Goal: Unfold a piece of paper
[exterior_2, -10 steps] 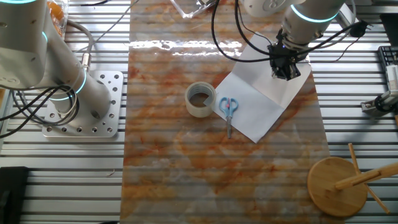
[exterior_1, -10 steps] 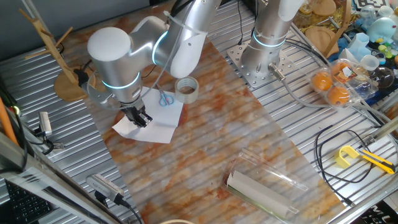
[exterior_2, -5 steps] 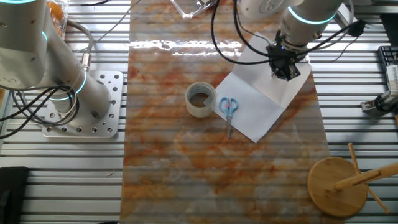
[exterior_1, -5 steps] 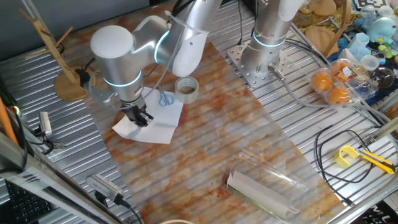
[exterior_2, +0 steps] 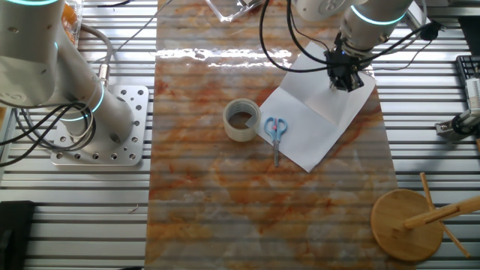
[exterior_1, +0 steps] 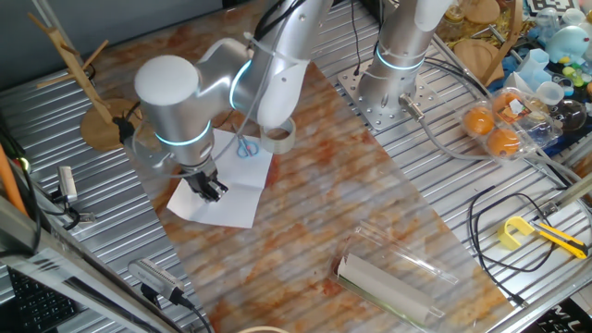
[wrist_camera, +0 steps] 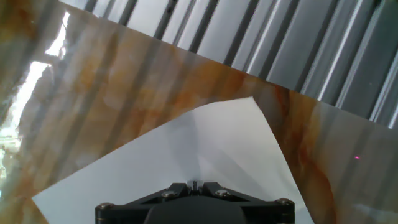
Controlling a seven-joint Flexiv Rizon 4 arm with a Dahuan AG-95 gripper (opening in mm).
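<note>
Wooden stand [exterior_1: 92, 120] at left edge on grey slatted table [exterior_1: 83, 240]; gripper [exterior_1: 209, 188] low over the piece of paper [exterior_1: 227, 199], fingers look drawn together on its upper layer but pinch itself not resolvable, cannot tell; paper lies on the marbled orange mat [exterior_1: 351, 203] near its left side, mostly flat, crease running across [exterior_2: 319, 112]; thin, light, floppy, likely to slide or crumple, so best taken at a free corner or edge of the folded flap; blue scissors [exterior_1: 245, 145] rest on the sheet's far part, will pin it; grey tape roll [exterior_1: 278, 133] just beside; mat glossy, probably slick; rolled sheet in plastic [exterior_1: 388, 277] well apart, cluttered bench at right.
</note>
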